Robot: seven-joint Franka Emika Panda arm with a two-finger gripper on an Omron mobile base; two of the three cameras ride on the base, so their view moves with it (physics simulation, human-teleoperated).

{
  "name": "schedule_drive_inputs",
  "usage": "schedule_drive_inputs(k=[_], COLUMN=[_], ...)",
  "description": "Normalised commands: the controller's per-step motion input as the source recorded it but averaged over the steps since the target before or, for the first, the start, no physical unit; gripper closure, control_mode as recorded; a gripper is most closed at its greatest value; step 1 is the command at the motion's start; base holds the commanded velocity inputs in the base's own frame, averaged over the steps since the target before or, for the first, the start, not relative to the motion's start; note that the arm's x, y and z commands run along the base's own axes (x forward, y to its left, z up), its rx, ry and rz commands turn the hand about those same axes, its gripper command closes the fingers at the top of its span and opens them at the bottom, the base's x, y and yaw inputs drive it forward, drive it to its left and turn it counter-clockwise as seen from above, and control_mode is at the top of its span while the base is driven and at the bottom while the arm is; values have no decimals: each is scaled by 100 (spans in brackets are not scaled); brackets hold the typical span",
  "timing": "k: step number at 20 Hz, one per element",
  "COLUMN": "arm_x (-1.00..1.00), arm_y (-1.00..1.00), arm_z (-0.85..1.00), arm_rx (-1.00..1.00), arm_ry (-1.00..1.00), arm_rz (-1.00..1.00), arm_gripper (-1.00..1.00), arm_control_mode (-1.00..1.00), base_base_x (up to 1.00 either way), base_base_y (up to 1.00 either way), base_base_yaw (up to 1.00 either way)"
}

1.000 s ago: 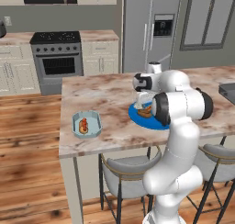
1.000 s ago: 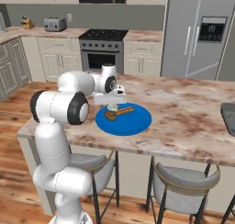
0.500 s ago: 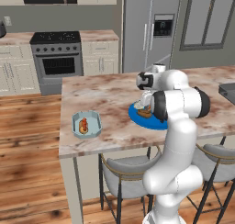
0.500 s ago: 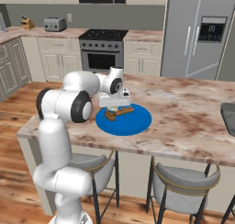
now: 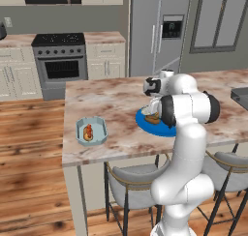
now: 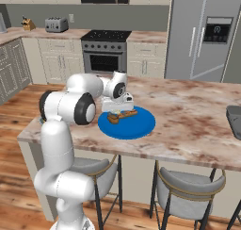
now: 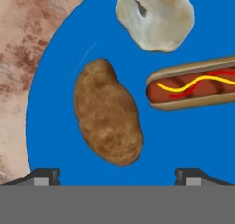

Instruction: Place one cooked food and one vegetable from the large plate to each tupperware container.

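My gripper (image 7: 117, 177) hangs open just above the large blue plate (image 7: 55, 76), its tips (image 7: 46, 176) spread wide. A brown potato (image 7: 108, 117) lies on the plate between and ahead of them. Beside the potato lie a hot dog (image 7: 193, 90) and a pale whitish lump (image 7: 156, 19). From the right base the hand (image 6: 117, 102) stands over the plate (image 6: 141, 126) at its left side, by the hot dog (image 6: 123, 115). The pale blue-grey tub (image 5: 91, 131) sits left on the island with an orange-red food in it. The dark grey tub (image 6: 234, 116) is at the right edge.
The marble island (image 5: 111, 99) carries everything; its front edge runs close to the plate. Stools (image 6: 181, 191) stand under the front edge. A stove (image 5: 60, 61) and fridge (image 5: 155, 32) line the back wall, beyond a wood floor.
The hand has shifted slightly further over the plate and dropped a little closer to it. The food on the plate and both tubs stay put.
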Motion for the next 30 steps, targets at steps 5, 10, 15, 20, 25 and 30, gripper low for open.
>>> schedule_drive_inputs(k=[5,10,15,20,25,30], arm_x=[0,3,15,9,0,0], arm_y=[3,3,0,0,0,7], arm_z=[-28,-19,-17,-17,-3,0], arm_rx=[0,0,0,0,0,0], arm_ry=[0,0,0,0,0,0], arm_rz=[0,0,0,5,4,1], arm_gripper=[-100,-100,-100,-100,-100,-100], arm_control_mode=[-100,-100,-100,-100,-100,-100], base_base_x=[0,0,0,0,0,0], base_base_y=[0,0,0,0,0,0], base_base_yaw=[0,0,0,0,0,0])
